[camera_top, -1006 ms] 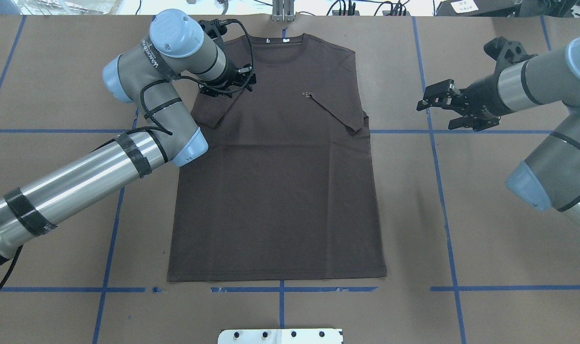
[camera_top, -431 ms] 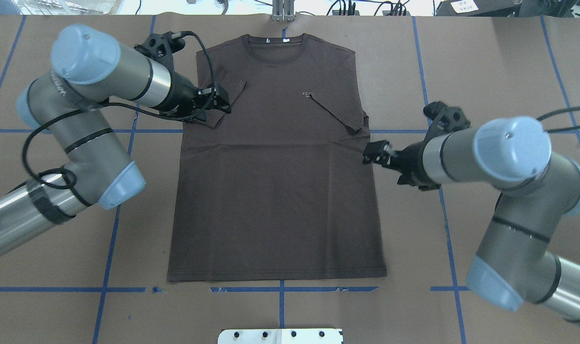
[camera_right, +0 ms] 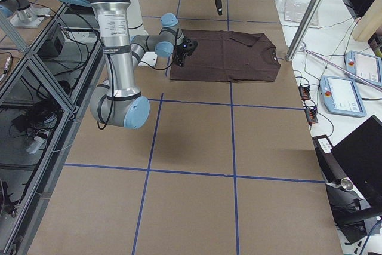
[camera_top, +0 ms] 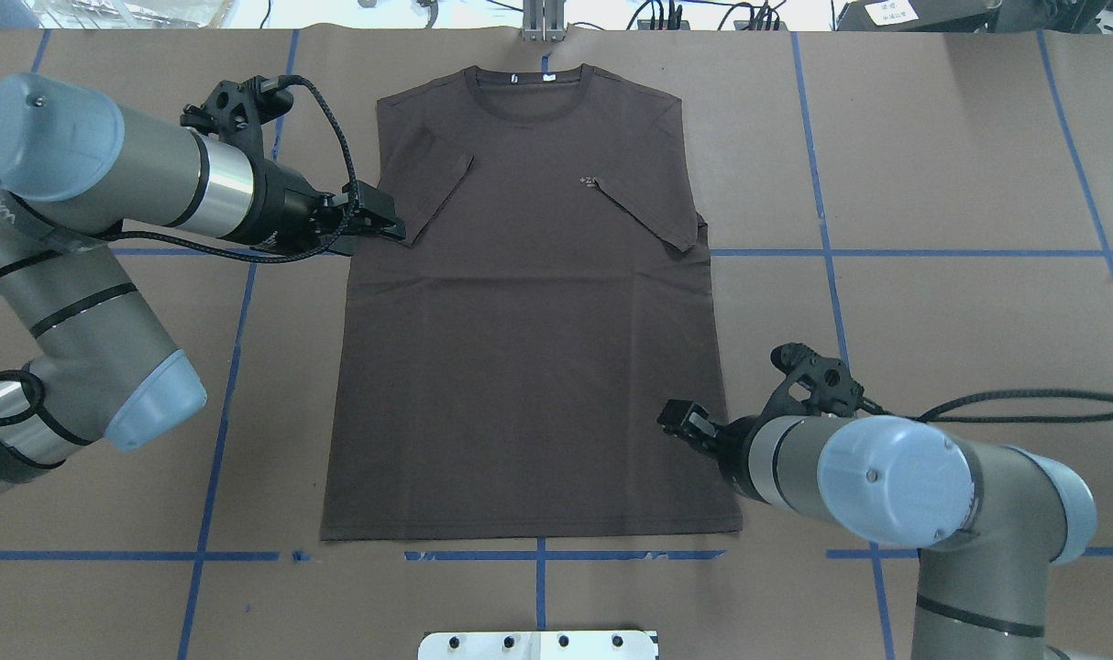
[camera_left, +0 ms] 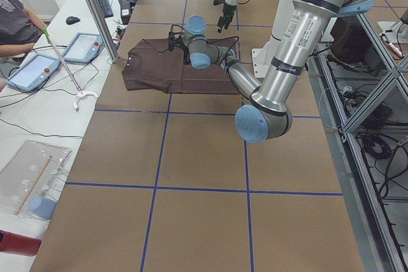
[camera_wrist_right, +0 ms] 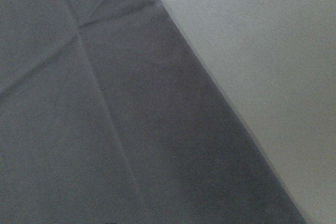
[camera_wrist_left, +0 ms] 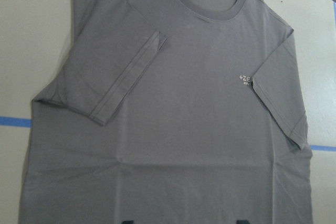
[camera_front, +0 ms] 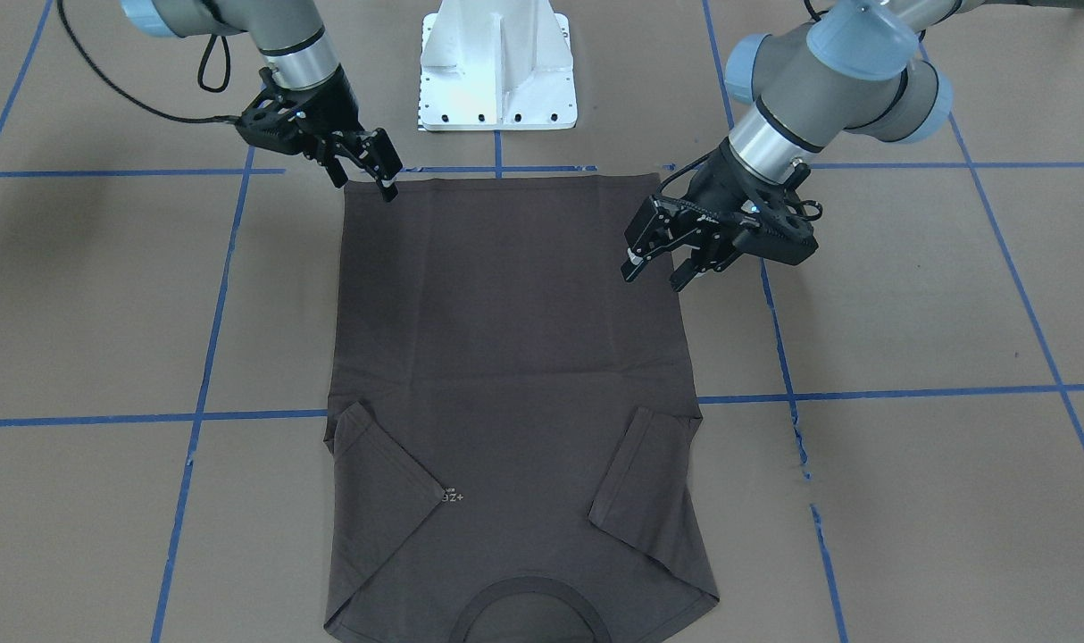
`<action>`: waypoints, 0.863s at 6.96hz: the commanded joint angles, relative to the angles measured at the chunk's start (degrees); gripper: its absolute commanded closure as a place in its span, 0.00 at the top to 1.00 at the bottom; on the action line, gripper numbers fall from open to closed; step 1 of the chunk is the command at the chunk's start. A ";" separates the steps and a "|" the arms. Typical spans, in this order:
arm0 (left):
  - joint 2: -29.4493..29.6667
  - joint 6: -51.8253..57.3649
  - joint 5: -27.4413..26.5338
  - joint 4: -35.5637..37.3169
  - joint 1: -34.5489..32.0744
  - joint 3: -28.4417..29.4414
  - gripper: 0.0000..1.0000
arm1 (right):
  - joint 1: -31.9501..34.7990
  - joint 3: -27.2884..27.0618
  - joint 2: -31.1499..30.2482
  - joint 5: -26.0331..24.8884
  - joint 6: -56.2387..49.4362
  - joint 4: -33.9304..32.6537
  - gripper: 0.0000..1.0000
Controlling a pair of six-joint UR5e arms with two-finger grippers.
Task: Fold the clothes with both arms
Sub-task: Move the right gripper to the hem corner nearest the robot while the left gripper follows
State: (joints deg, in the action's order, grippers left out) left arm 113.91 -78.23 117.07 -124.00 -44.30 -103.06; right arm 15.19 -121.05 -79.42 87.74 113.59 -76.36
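Note:
The dark grey-brown T-shirt (camera_top: 529,367) lies flat on the table, collar far from the robot, both sleeves folded in over the chest. It also shows in the front view (camera_front: 506,357) and the left wrist view (camera_wrist_left: 184,119). My left gripper (camera_top: 387,220) is open and empty, just off the shirt's left edge beside the folded sleeve. The front view shows the left gripper (camera_front: 656,268) by that edge, nearer the hem. My right gripper (camera_top: 677,422) is open and empty over the shirt's right edge. The front view shows the right gripper (camera_front: 368,174) at the hem corner.
The white pedestal base (camera_front: 497,71) stands at the robot's side of the table, just beyond the hem. Blue tape lines (camera_top: 978,252) cross the brown table cover. An operators' bench with tablets (camera_left: 38,71) and a metal post (camera_left: 95,11) lie beyond the collar end.
My left gripper has drawn back off the left sleeve to the shirt's left edge. My right gripper has swung in from the far right and moved along the right edge toward the hem. The shirt has not moved.

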 commanded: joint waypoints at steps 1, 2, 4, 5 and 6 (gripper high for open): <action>-0.89 0.45 -0.26 -0.10 0.09 0.23 0.77 | -6.90 0.11 -1.44 -5.89 7.68 -3.24 0.83; -0.97 0.45 -0.35 -0.10 0.00 0.23 0.80 | -9.02 0.46 -1.53 -8.43 7.88 -7.45 0.81; -0.89 0.10 -0.44 -0.10 0.09 0.06 0.81 | -9.21 0.81 -1.71 -8.28 7.97 -8.28 0.81; -0.89 0.10 -0.44 -0.10 0.09 0.06 0.82 | -9.22 1.60 -1.62 -8.28 7.97 -8.28 0.79; -0.89 0.10 -0.53 -0.10 0.09 0.06 0.82 | -9.30 3.09 -1.18 -8.28 7.97 -8.28 0.78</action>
State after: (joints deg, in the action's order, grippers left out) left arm 113.02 -78.11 116.62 -124.10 -44.22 -103.00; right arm 6.02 -119.37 -80.95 79.49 121.53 -84.55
